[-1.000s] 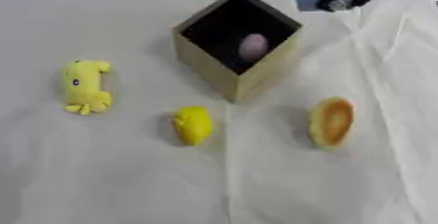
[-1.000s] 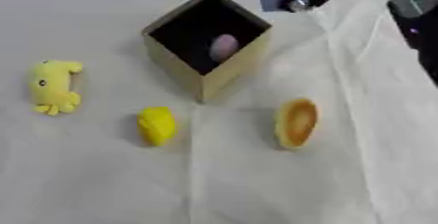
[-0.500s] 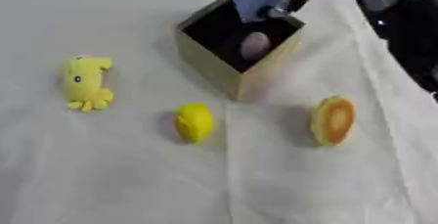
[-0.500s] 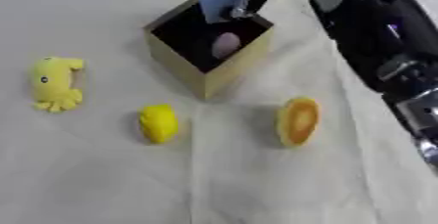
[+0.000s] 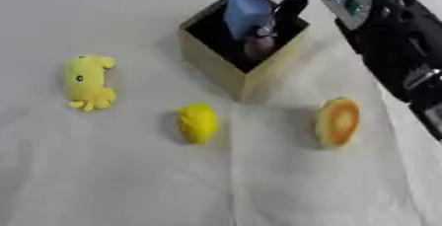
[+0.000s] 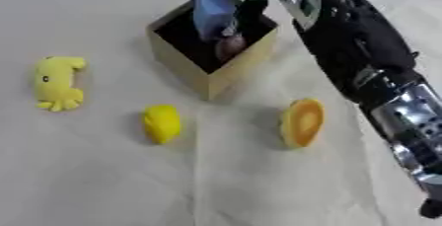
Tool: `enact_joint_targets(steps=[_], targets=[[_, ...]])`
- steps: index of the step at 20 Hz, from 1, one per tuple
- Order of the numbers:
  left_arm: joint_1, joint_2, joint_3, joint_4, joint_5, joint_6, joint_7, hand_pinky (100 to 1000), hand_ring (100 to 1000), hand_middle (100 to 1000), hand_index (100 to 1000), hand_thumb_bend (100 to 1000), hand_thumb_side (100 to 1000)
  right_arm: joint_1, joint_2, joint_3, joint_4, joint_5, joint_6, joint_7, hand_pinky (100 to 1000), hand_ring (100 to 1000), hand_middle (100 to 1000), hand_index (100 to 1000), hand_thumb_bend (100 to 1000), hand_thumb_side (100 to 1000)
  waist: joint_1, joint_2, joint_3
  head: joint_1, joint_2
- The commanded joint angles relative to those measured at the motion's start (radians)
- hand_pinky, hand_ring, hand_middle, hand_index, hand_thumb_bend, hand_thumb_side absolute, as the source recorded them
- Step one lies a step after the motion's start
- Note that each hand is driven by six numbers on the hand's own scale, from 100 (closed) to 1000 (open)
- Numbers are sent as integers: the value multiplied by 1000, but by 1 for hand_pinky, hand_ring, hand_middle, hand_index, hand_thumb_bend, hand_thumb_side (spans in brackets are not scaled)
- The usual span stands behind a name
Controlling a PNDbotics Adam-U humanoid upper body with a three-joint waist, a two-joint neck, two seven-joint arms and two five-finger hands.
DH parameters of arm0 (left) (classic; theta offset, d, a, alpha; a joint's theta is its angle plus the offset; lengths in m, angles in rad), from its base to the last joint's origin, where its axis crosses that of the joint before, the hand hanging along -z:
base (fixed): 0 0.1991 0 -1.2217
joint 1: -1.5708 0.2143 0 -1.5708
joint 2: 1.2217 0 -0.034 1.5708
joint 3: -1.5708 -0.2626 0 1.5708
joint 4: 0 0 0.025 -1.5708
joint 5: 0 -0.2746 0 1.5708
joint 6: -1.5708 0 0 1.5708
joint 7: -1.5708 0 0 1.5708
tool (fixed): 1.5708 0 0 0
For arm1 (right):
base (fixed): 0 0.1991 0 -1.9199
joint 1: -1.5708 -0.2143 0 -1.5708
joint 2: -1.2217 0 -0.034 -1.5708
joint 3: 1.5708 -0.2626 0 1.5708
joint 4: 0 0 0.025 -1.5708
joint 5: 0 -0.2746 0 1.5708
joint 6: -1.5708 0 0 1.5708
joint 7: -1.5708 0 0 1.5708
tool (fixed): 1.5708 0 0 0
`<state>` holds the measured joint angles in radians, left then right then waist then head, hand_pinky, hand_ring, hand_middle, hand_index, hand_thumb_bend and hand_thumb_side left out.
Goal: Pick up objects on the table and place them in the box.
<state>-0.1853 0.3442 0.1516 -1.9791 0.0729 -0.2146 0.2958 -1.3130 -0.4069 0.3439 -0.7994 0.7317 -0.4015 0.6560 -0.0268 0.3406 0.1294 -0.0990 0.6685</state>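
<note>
Your right hand (image 6: 246, 8) hangs over the box (image 6: 211, 74), fingers curled round a blue thing (image 6: 211, 13) that sits just above the opening, over a pinkish lump (image 6: 230, 46) already inside. It looks light and soft, so hold it by its top. The counter (image 6: 103, 180) wears a wrinkled cloth; the toy (image 6: 57, 83), lemon (image 6: 162, 123) and browned bun (image 6: 301, 122) lie well apart.

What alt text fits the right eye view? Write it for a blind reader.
The robot's right hand holds a blue object over an open cardboard box containing a small pinkish item. On the white cloth lie a yellow plush toy, a yellow lemon-like object and a browned bun.
</note>
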Motion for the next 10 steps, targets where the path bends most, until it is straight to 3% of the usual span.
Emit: enact_joint_targets(steps=[1, 10], targets=[[-8, 23, 2, -21, 3, 0, -4, 878, 663, 678, 848, 196, 764, -19, -10, -14, -3, 8, -20, -8, 938, 1000, 913, 943, 340, 349, 3, -19, 0, 1, 0], [-7, 22, 2, -21, 2, 3, -9, 879, 665, 677, 850, 200, 763, -17, -14, -17, -15, 21, -21, -26, 953, 1000, 927, 962, 384, 319, 0, -25, -2, 5, 1]])
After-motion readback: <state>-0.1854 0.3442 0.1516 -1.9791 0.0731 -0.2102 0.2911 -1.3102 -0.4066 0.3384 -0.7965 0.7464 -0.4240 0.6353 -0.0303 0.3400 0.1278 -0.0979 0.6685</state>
